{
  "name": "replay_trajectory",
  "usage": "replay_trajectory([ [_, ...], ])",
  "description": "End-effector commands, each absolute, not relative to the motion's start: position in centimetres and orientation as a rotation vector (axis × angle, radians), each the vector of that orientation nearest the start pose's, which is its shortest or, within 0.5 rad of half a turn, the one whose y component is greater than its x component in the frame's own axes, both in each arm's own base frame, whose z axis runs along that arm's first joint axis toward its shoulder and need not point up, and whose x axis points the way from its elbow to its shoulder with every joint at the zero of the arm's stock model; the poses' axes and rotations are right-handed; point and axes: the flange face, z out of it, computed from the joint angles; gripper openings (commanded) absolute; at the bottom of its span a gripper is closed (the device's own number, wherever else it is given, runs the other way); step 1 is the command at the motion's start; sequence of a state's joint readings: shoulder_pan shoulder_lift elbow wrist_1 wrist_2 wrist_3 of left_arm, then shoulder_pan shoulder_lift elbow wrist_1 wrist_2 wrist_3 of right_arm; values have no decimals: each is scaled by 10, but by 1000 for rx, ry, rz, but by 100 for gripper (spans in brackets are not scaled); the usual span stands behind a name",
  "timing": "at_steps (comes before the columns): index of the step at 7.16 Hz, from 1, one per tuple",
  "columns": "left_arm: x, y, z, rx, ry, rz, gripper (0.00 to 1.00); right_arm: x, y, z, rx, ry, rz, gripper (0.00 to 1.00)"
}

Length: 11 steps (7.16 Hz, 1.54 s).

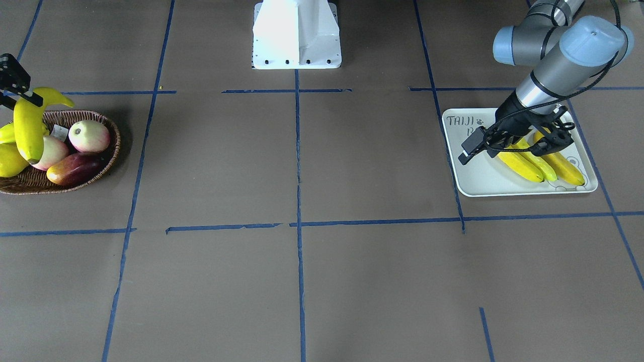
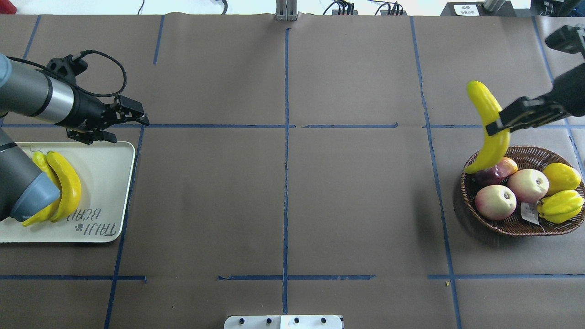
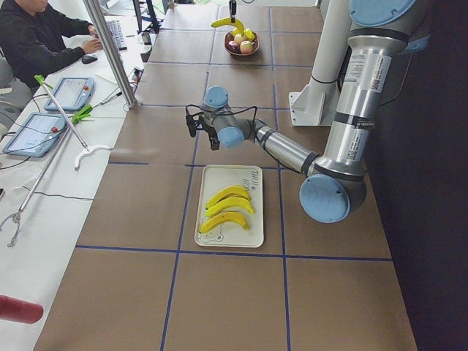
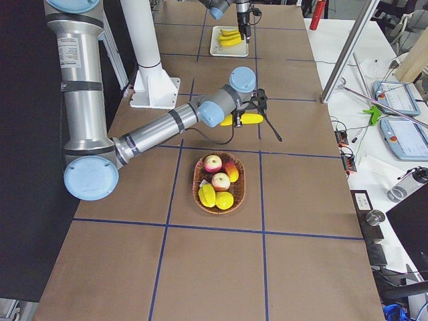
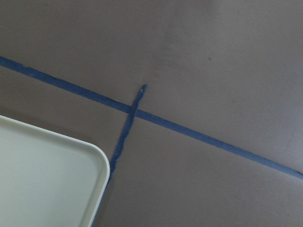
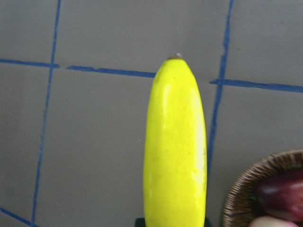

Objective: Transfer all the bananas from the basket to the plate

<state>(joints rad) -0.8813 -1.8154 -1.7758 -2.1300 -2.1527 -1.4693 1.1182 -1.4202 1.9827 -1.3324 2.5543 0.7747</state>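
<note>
Front view: right gripper [image 1: 22, 93] clamps the fourth banana [image 1: 29, 128] above the basket [image 1: 114, 146]; three bananas [image 1: 528, 163] lie on the plate [image 1: 483, 185].
Overhead: left gripper [image 2: 140, 116] spread, empty, just off the plate's corner.
Right wrist: grip looks centred. We'd carry it high and set it alongside the others.

Both arms mount on one white pedestal [image 1: 297, 35], a boxy column with a flanged foot and a row of dark fasteners along its lower edge. To the pedestal's left, the left arm [image 1: 558, 70] consists of silver-grey tubes joined by rounded housings with pale blue end caps. A black cable [image 2: 124, 75] runs in a loop beside its black last link and black left pincer [image 2: 142, 118]. To the pedestal's right, the right arm [image 4: 160, 124] is built alike. Its tube carries black bands and a white label [image 4: 69, 50], the print too small to read. The right pincer [image 2: 494, 125] is black.
</note>
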Motion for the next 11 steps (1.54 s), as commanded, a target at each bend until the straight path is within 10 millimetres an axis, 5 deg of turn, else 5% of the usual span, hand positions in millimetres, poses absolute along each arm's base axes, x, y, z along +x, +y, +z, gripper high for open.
replay_trajectory([
  [1,332,-493,308,-13,1208,-391,100,-271,-479,246,79,-1193,-29,2],
  [3,353,-490,238,-40,1385,-420,100,-355,-424,215,169,-1330,69,2],
  [5,382,-471,189,-61,1461,-355,100,-427,-367,194,231,-1372,58,2],
  [8,455,-435,142,-61,1504,-292,100,-454,-340,175,259,-1398,43,2],
  [11,484,-418,132,-58,1509,-286,99,-457,-338,172,257,-1403,38,2],
])
